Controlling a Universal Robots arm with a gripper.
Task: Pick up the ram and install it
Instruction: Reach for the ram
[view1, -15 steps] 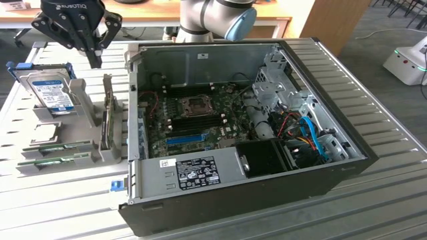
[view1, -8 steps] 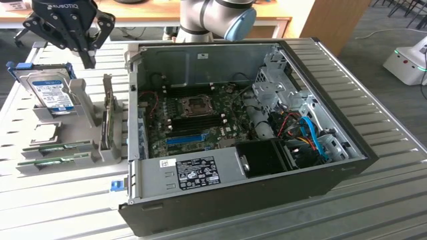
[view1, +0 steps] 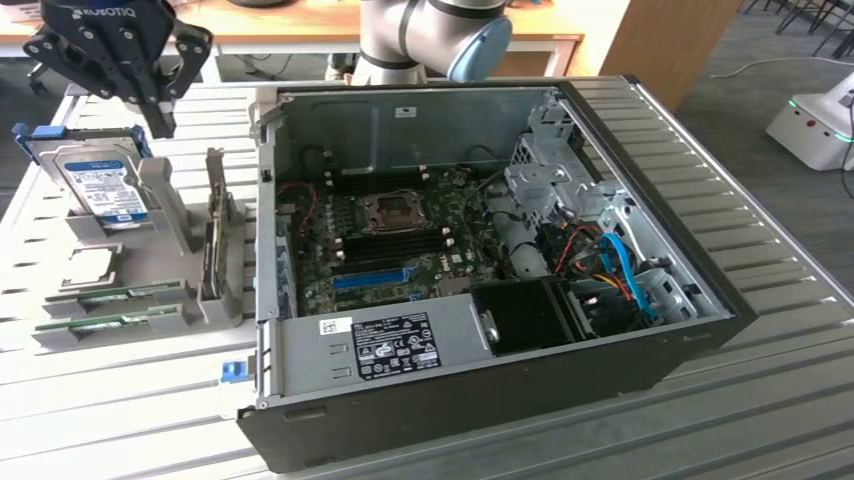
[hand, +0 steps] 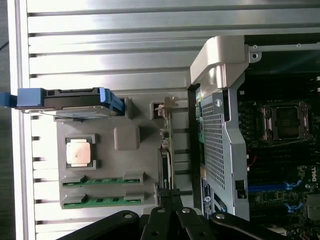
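Two green ram sticks (view1: 114, 296) (view1: 107, 324) lie side by side in the grey holder (view1: 167, 215) at the exterior view's left; in the wrist view they are the green strips (hand: 102, 180) (hand: 102, 201). My gripper (view1: 160, 122) hangs shut and holds nothing, high above the holder's right side, near the upright expansion card (view1: 107, 185). In the wrist view its black fingers (hand: 170, 199) are pressed together, off to the side of the ram sticks and well apart from them. The open computer case (view1: 641, 150) lies beside the holder with its motherboard (view1: 400, 240) exposed.
The holder also carries a square CPU (view1: 87, 262) (hand: 80, 152) and an upright expansion card (view1: 216, 235). The case's metal side wall (hand: 220, 125) rises between holder and motherboard. Everything rests on a slatted metal table (view1: 774, 400). A white machine (view1: 814, 120) stands far right.
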